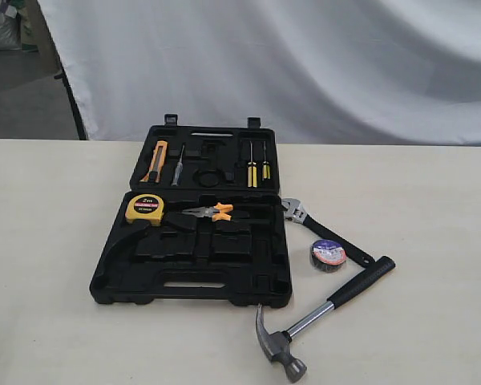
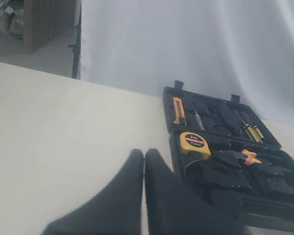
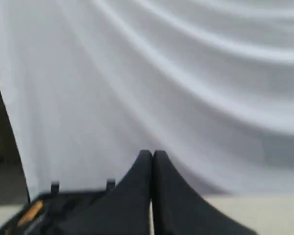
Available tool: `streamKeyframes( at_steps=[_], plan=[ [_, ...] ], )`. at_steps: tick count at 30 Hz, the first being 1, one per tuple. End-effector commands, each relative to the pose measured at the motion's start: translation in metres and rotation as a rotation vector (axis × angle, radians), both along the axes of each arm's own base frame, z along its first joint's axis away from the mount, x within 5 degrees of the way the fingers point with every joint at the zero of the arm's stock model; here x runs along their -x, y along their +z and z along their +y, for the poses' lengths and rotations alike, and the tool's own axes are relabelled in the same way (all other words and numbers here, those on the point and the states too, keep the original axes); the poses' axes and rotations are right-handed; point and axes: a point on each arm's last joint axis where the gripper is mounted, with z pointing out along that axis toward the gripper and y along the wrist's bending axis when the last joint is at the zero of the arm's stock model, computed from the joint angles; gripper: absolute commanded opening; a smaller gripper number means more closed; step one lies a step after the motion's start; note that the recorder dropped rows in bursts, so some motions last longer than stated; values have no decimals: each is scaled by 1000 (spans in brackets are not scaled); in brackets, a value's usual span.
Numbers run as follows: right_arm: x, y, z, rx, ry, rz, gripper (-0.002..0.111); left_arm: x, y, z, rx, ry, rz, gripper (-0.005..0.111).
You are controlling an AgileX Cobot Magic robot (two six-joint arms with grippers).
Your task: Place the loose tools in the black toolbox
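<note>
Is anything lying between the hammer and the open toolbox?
Nothing visible. The hammer lies off the black toolbox's near right corner, with bare table between. The wrench and tape roll sit beside its handle, not in the path.

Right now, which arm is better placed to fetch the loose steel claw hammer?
Right: the black-handled steel hammer, black tape roll and wrench lie right of the black toolbox in the exterior view, that arm's side.

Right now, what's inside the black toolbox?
In the toolbox, far half: orange knife, slim grey screwdriver, two yellow screwdrivers. Near half: yellow tape measure, orange-handled pliers; remaining recesses look empty. Whatever lies beneath those items is covered; dark recess floors are hard to read.
</note>
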Motion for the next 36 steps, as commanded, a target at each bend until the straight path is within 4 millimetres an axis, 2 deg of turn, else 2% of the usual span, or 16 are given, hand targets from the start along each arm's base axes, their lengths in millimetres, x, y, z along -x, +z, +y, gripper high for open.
streamKeyframes(
  at_steps=[1, 8, 13, 15, 17, 20, 22, 26, 31, 36],
  plan=[
    [10, 23, -4, -59, -21, -273, 0, 1, 2, 1, -2, 26, -13, 1],
    [17, 34, -6, -160, 5, -410, 0, 1, 2, 1, -2, 26, -13, 1],
    [22, 39, -7, -437, 154, -425, 0, 1, 2, 1, -2, 26, -13, 1],
    [21, 38, -5, -448, 183, -397, 0, 1, 2, 1, -2, 26, -13, 1],
    [19, 35, 0, -353, 189, -362, 0, 1, 2, 1, -2, 26, -13, 1],
    [14, 24, 8, -162, 172, -257, 0, 1, 2, 1, -2, 26, -13, 1],
    [8, 17, 6, -158, 133, -114, 0, 1, 2, 1, -2, 26, -13, 1],
    [-1, 22, 6, -149, 105, -7, 0, 1, 2, 1, -2, 26, -13, 1],
    [-31, 7, 15, -92, 102, 234, 0, 1, 2, 1, -2, 26, -13, 1],
    [-66, -9, 34, 12, 166, 491, 0, 1, 2, 1, -2, 26, -13, 1]
  ],
)
